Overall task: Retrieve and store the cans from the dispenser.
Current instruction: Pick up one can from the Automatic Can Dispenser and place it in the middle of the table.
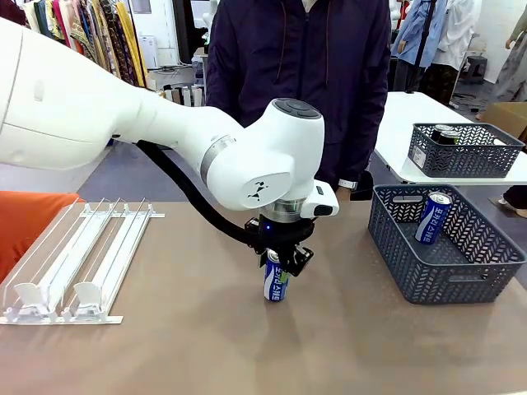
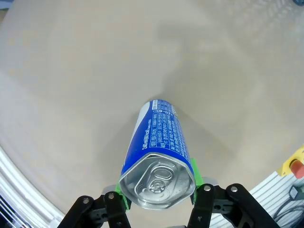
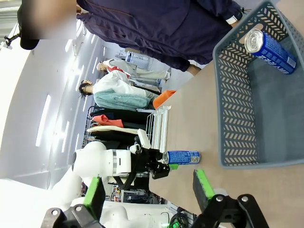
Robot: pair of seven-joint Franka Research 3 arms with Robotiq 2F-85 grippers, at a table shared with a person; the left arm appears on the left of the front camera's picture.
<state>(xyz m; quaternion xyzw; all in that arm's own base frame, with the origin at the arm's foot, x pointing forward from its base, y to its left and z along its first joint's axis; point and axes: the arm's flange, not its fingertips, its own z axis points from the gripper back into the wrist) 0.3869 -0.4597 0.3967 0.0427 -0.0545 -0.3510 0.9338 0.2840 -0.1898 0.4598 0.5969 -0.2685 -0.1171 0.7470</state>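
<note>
Front view: a blue can (image 1: pixel 276 282) is seen upright on the tan table (image 1: pixel 206 346), about mid-table, gripped near its top by the left gripper (image 1: pixel 279 260). In the left wrist view the can (image 2: pixel 159 154) is clamped between the green pads (image 2: pixel 194 172), one on each side just below the shiny top, and its base is seen touching the table (image 2: pixel 71 85). The left gripper (image 2: pixel 158 202) is thus closed on the can. In the right wrist view the same can (image 3: pixel 183 157) is seen sideways, held by the left gripper (image 3: pixel 166 164).

A second blue can (image 1: pixel 432 216) is seen leaning inside the near grey basket (image 1: pixel 445 276) at the table's right side; it also shows in the right wrist view (image 3: pixel 270 50) inside that basket (image 3: pixel 235 104). A dark can (image 1: pixel 445 134) is seen in the far basket (image 1: pixel 465 156) on a white table behind.

The dispenser (image 1: pixel 78 259) is placed at the table's left, well apart from the gripped can.

The right gripper (image 3: pixel 149 190) is seen with its fingers (image 3: pixel 203 187) spread apart, nothing between them.

A person in a dark jacket (image 1: pixel 300 74) is seen standing at the far side.
</note>
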